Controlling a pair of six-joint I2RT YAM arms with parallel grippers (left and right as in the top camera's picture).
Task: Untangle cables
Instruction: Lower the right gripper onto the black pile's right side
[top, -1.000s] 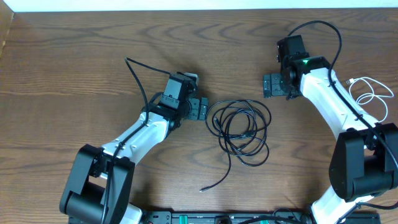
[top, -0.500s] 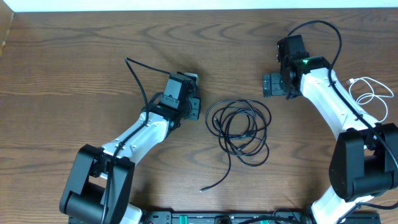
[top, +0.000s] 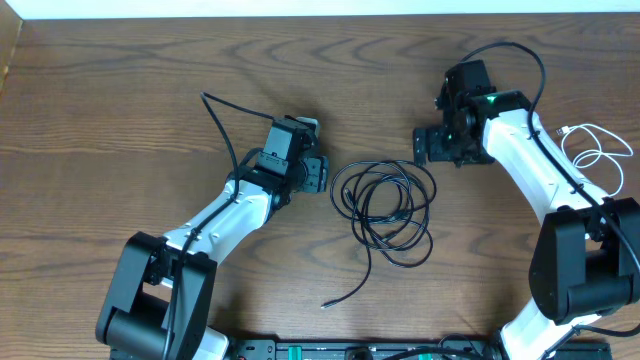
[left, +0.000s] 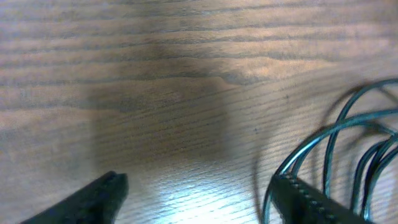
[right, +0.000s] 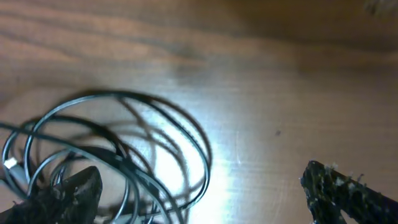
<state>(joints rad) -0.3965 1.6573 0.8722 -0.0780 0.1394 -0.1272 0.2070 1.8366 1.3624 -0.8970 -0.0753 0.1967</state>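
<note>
A tangled coil of thin black cables (top: 386, 205) lies mid-table, with one loose tail (top: 347, 291) running toward the front edge. My left gripper (top: 318, 175) stands open just left of the coil. In the left wrist view the gripper (left: 199, 202) holds nothing, and the cable loops (left: 339, 140) curve past its right finger (left: 305, 198). My right gripper (top: 426, 146) hovers open at the coil's upper right edge. In the right wrist view the loops (right: 134, 140) lie below the wide-open gripper (right: 205, 193), near the left finger (right: 68, 194). A white cable (top: 598, 150) lies apart at the right edge.
A thicker black cord (top: 218, 118) rises from the left arm. Another (top: 520, 45) arches over the right arm. A black strip of equipment (top: 350, 350) runs along the front edge. The wooden table (top: 120, 100) fills the view.
The right gripper has moved left and down, closer to the coil's upper right edge. The left gripper narrowed and then widened again in about the same place. The coil has not moved.
</note>
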